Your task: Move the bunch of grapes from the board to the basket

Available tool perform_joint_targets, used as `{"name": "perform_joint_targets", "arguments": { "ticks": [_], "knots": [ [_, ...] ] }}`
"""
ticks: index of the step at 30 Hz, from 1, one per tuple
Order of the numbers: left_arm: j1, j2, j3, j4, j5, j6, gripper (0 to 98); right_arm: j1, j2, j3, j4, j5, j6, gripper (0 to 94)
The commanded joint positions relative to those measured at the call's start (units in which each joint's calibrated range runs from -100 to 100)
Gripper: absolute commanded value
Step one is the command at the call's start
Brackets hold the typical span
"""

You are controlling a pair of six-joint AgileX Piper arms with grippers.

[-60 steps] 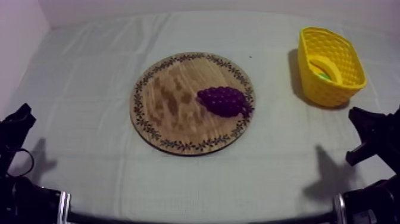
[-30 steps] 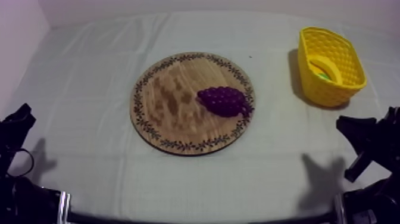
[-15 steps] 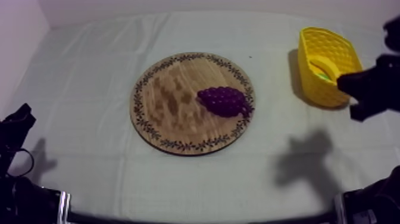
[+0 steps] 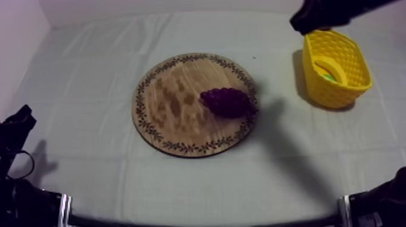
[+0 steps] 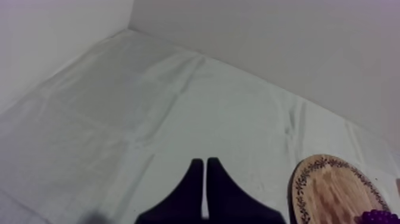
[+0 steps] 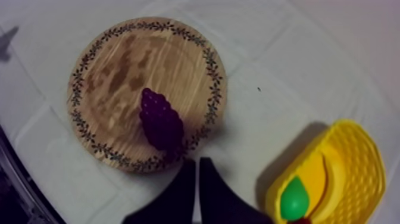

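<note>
The purple bunch of grapes (image 4: pixel 226 101) lies on the right half of the round wooden board (image 4: pixel 175 102) in the middle of the table. At the right stands the yellow basket (image 4: pixel 350 57). My right gripper (image 4: pixel 302 23) hangs high over the table just behind the basket's far left corner. In the right wrist view its fingers (image 6: pixel 196 182) lie together as a narrow wedge, above the cloth between the grapes (image 6: pixel 159 120) and the basket (image 6: pixel 351 173). My left gripper (image 4: pixel 18 124) rests at the lower left; it (image 5: pixel 204 179) is shut on nothing.
Inside the basket lie a green pear (image 6: pixel 293 199) and a banana (image 4: pixel 332 65). The right arm's shadow falls across the board's right rim (image 4: pixel 251 111) and the cloth beside it. Open cloth surrounds the board (image 6: pixel 113 71).
My right arm has risen from the lower right edge and swung up to the upper right behind the basket. Its shadow slid left onto the grapes. The left arm stayed still.
</note>
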Motion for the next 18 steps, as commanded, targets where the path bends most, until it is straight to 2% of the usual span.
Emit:
{"name": "perform_joint_targets", "arguments": {
  "ticks": [1, 4, 8, 10, 13, 18],
  "knots": [
    [-0.01, 0.03, 0.04, 0.01, 0.03, -0.01, 0.0, -0.08, 8.31, -7.82, -0.22, -0.03, 5.67, 0.6],
    [-0.01, 0.03, 0.04, 0.01, 0.03, -0.01, 0.0, -0.25, 11.71, -11.43, -0.91, -0.02, 11.47, 0.6],
    [-0.01, 0.03, 0.04, 0.01, 0.03, -0.01, 0.0, -0.52, 14.48, -15.14, -2.48, 1.95, 22.63, 0.4],
    [-0.01, 0.03, 0.04, 0.01, 0.03, -0.01, 0.0, -0.7, 15.3, -16.19, -3.03, 2.82, 26.11, 0.4],
    [-0.01, 0.03, 0.04, 0.01, 0.03, -0.01, 0.0, -1.7, 16.28, -17.07, -2.49, 4.59, 27.57, 0.4],
    [-0.01, 0.03, 0.04, 0.01, 0.03, -0.01, 0.0, -3.36, 17.57, -17.77, -1.16, 8.85, 26.79, 3.4]
  ]
}}
